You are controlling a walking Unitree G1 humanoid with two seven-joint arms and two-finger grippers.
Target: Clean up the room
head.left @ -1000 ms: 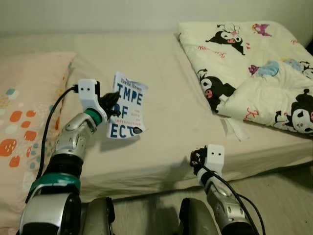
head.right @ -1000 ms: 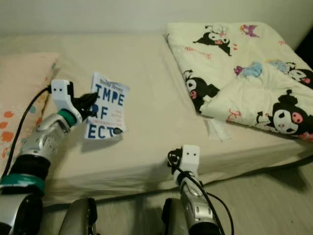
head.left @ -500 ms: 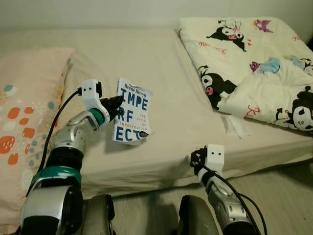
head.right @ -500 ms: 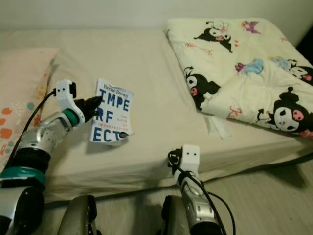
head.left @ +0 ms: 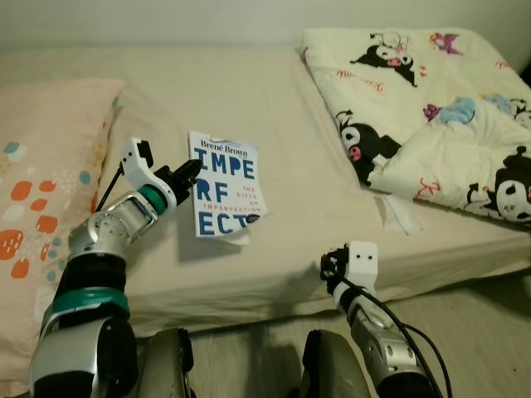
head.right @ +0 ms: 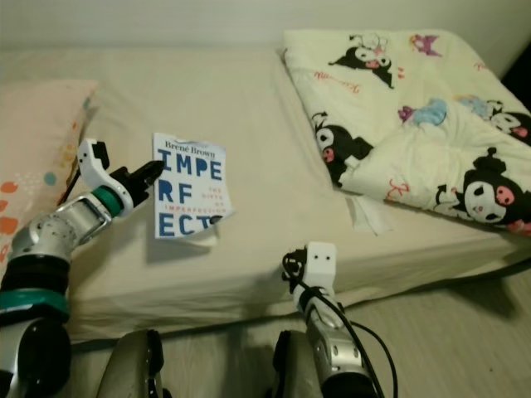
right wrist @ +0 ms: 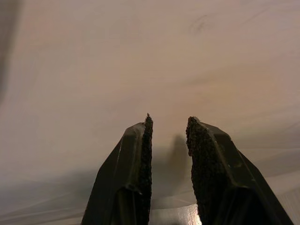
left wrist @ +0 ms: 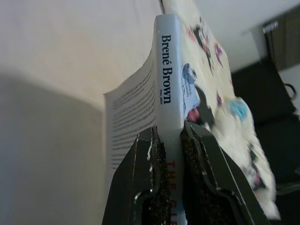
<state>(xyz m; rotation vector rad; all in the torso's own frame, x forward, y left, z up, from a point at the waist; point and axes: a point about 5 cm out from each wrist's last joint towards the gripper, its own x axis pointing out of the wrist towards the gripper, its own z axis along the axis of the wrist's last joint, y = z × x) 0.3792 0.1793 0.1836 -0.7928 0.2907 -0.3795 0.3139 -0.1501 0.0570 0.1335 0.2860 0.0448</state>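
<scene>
My left pincer [head.left: 192, 170] is pinching the book [head.left: 224, 196] by its spine, w/ the cover facing up toward my head cam, big blue letters on white. In the left wrist view both fingers [left wrist: 149, 183] clamp either side of the spine, author name readable, pages fanning a bit on one side. The book sits just over the bed [head.left: 282, 149], approx. mid-mattress; its lower corner looks to touch the sheet, tho I can't be sure from this angle. A pillow [head.left: 41, 191] w/ orange and teal spots lies to my left of it, and a cream blanket [head.left: 431, 108] w/ black cartoon figures is bunched on the right side of the bed. My right pincer [head.left: 332, 267] hangs low by the bed's front edge, fingers [right wrist: 140, 164] slightly spread, holding nothing, pointed at the sheet.
</scene>
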